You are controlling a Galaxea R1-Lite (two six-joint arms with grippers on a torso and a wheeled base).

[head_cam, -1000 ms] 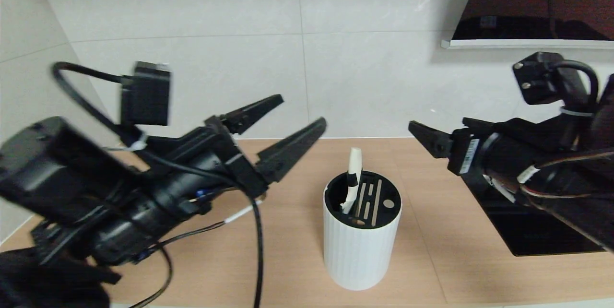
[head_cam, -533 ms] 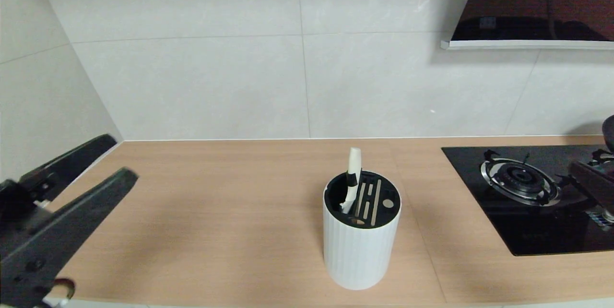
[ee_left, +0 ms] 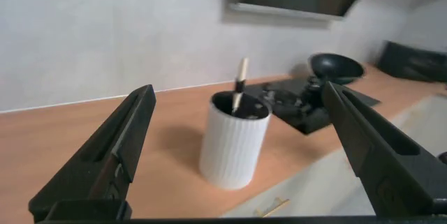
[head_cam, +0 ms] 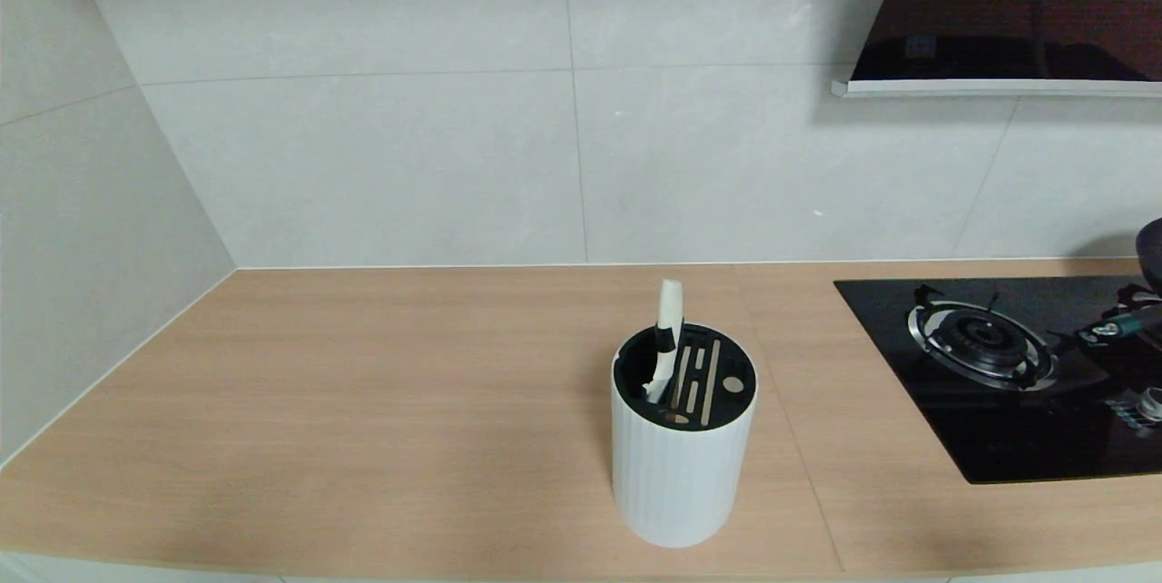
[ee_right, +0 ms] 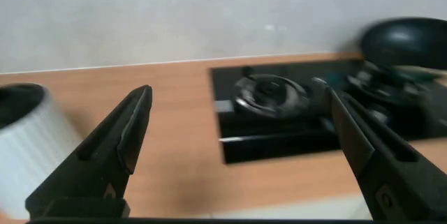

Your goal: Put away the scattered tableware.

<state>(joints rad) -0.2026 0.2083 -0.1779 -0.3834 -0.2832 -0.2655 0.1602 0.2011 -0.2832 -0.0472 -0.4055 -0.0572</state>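
Left gripper (ee_left: pixel 236 91) hangs level, out past the front edge of the wooden counter (head_cam: pixel 363 401), jaws spread wide with nothing between them, aimed at the white ribbed holder (head_cam: pixel 681 465). That holder stands upright at lower centre-right of the head view. A white-handled utensil (head_cam: pixel 669 320) with a black band pokes up from its black slotted top. Right gripper (ee_right: pixel 237 93) is level too, jaws just as wide and empty, facing the black stove (head_cam: pixel 999 438) at the right edge.
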